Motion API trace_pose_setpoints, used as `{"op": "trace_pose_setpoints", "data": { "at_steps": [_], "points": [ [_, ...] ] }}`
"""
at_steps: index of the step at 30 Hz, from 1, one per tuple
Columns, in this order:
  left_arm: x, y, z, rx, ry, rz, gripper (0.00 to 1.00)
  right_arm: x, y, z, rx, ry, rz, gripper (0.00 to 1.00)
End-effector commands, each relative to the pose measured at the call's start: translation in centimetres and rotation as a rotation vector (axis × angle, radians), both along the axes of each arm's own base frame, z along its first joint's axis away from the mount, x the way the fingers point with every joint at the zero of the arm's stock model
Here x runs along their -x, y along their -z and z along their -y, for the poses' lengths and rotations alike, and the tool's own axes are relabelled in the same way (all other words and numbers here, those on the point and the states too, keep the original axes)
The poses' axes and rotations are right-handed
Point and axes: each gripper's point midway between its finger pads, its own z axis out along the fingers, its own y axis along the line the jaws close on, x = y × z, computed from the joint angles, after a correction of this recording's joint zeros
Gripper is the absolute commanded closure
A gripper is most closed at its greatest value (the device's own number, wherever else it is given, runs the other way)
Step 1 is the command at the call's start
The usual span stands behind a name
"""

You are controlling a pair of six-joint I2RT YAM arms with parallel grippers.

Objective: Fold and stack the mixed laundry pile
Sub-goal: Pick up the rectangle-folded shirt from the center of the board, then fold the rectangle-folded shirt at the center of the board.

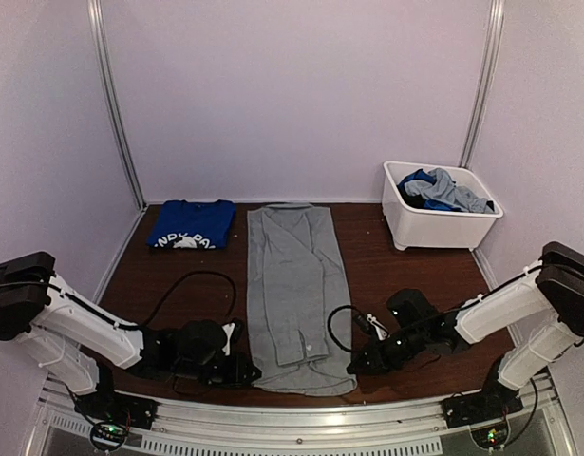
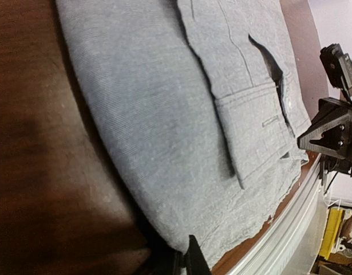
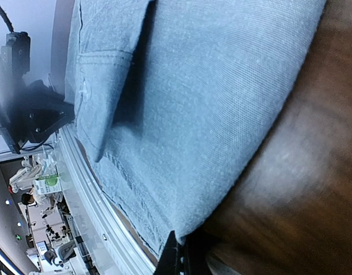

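Note:
A long light-grey garment [image 1: 293, 285] lies flat down the middle of the table, folded lengthwise, its hem at the near edge. My left gripper [image 1: 246, 369] is shut on the garment's near left corner [image 2: 184, 238]. My right gripper [image 1: 355, 365] is shut on its near right corner [image 3: 190, 229]. A folded royal-blue garment with white print [image 1: 191, 225] rests at the back left. More of the laundry pile [image 1: 442, 190], blue and grey pieces, lies bunched in the white bin [image 1: 434, 231] at the back right.
The metal rail [image 1: 301, 410] runs along the table's near edge, just below the garment's hem. Black cables [image 1: 192, 285] loop on the wood beside each arm. White walls close in the back and sides.

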Motion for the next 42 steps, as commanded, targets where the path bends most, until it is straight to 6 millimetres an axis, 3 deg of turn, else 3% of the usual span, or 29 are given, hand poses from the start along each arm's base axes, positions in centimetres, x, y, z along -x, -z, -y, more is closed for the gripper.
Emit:
{"op": "trace_pose_setpoints", "data": {
  "at_steps": [1, 5, 8, 13, 25, 32, 37, 42],
  "points": [
    [2.2, 2.0, -2.0, -0.132, 0.028, -0.028, 0.97, 2.6, 0.1, 0.0, 0.02, -0.002, -0.032, 1.0],
    [3.5, 1.7, -3.9, -0.125, 0.009, -0.038, 1.0, 4.4, -1.3, -0.4, -0.013, 0.003, -0.033, 1.0],
    [3.5, -0.4, -3.9, -0.066, 0.028, 0.011, 1.0, 4.3, -3.0, -0.4, -0.054, 0.037, -0.021, 1.0],
    [1.7, -4.1, -3.8, -0.065, 0.04, 0.156, 1.0, 2.3, -6.2, -0.7, -0.067, 0.062, 0.103, 1.0],
    [-1.7, -6.4, -2.2, 0.005, -0.003, 0.216, 1.0, -1.6, -7.0, -1.0, -0.041, 0.064, 0.199, 1.0],
    [-6.5, -8.6, -1.7, -0.011, -0.01, 0.288, 1.0, -6.1, -8.6, -0.1, -0.025, 0.085, 0.265, 1.0],
    [-11.0, -9.8, -1.5, -0.007, -0.013, 0.32, 1.0, -11.0, -9.4, 1.0, -0.003, 0.102, 0.31, 1.0],
    [-17.2, -11.6, -1.0, 0.006, -0.034, 0.378, 1.0, -17.2, -10.7, 0.7, -0.011, 0.11, 0.371, 1.0]
  ]
}}
